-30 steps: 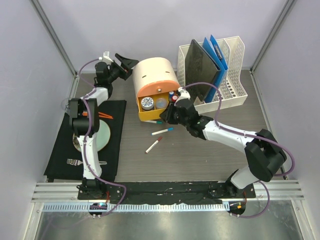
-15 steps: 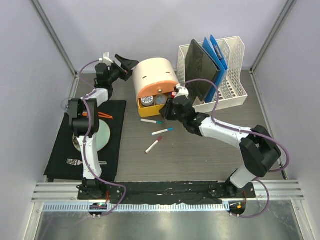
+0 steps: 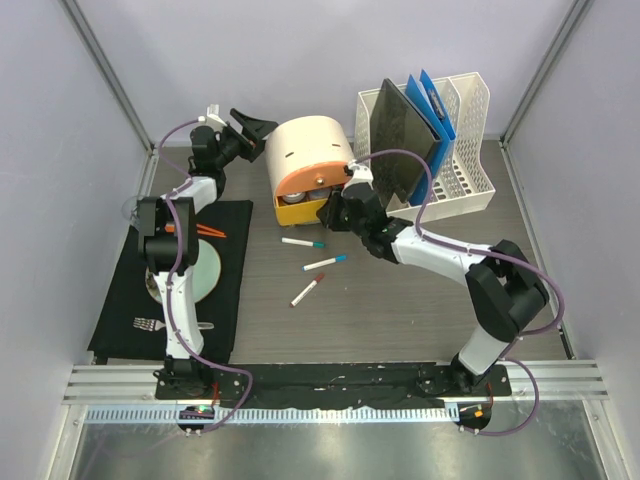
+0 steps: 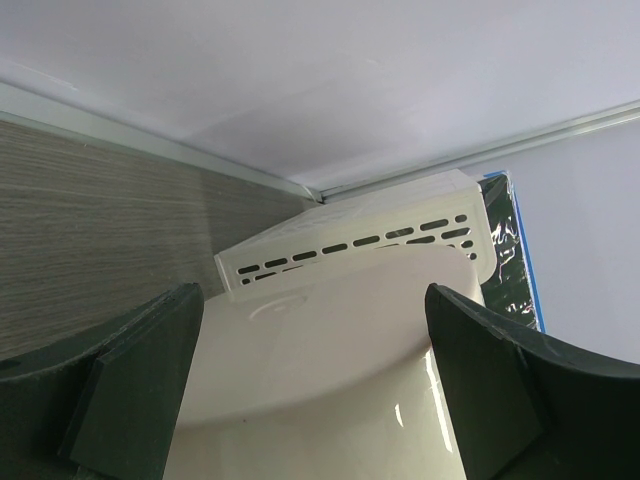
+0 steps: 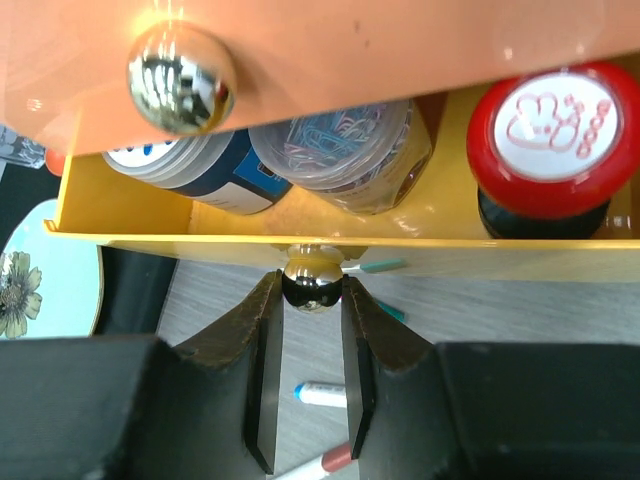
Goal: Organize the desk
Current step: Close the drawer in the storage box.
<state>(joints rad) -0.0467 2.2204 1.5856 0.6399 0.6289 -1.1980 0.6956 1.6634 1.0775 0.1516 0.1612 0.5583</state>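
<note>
On the dark wood-grain desk (image 3: pixel 400 300) stands a cream and orange organizer box (image 3: pixel 310 155) with a yellow drawer (image 3: pixel 298 211) that sticks out only a little. My right gripper (image 3: pixel 335 210) is shut on the drawer's chrome knob (image 5: pixel 313 284). The drawer holds a paper-clip jar (image 5: pixel 340 150), a dark jar (image 5: pixel 200 170) and a red-lidded bottle (image 5: pixel 555 130). My left gripper (image 3: pixel 255 125) is open at the box's back left, and the cream top (image 4: pixel 320 400) shows between its fingers. Three markers (image 3: pixel 325 263) lie loose in front of the box.
A white file rack (image 3: pixel 470 150) with a dark folder and blue folders stands right of the box. A black mat (image 3: pixel 130 290) on the left holds a plate (image 3: pixel 205 270), a fork (image 3: pixel 150 323) and an orange utensil (image 3: pixel 205 230). A second knob (image 5: pixel 180 65) sits on the orange front above.
My right gripper has moved forward with the knob, sliding the yellow drawer back into the box. The jars are now mostly covered. The left arm has not moved.
</note>
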